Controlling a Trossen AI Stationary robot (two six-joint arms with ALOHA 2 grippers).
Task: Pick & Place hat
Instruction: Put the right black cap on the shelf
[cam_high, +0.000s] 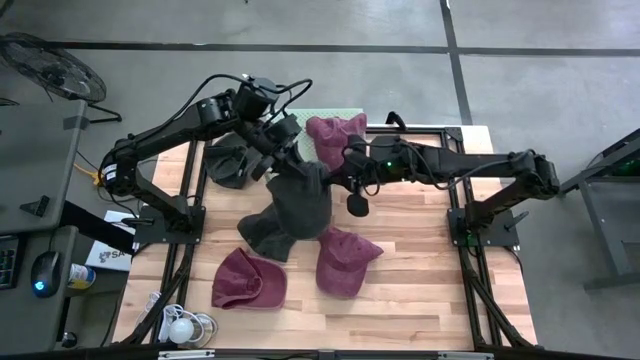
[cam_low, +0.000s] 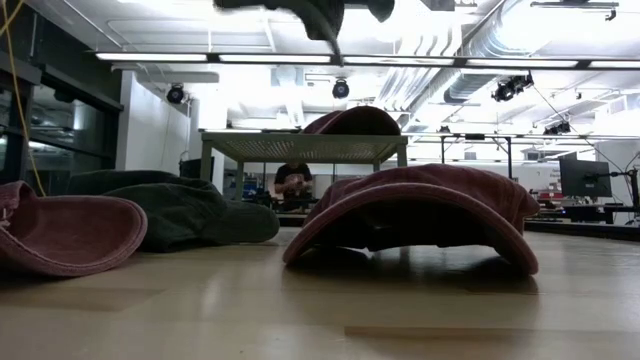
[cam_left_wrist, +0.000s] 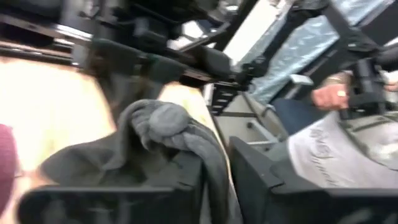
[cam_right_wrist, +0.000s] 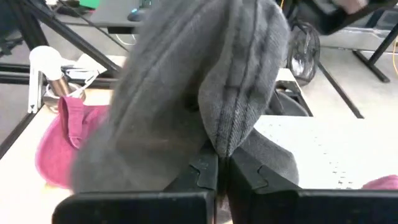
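Both arms meet mid-counter (cam_high: 420, 300); right end effector (cam_right_wrist: 222, 163) pinching gray hat (cam_high: 297, 205); left end effector (cam_left_wrist: 214, 180) slightly spread around it. Maroon hat (cam_high: 345, 262) at 6 o'clock.

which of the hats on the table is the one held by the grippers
The dark grey hat at the table's middle, pinched by the right gripper with the left gripper beside it; the maroon hats lie untouched.

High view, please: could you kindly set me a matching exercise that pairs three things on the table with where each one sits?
1 dark grey cloth hat
2 pale green mesh platform
3 white round bulb-like object

A lower left corner of the picture
B middle of the table
C top of the picture, under a maroon hat

Pairs: 1-B; 2-C; 3-A
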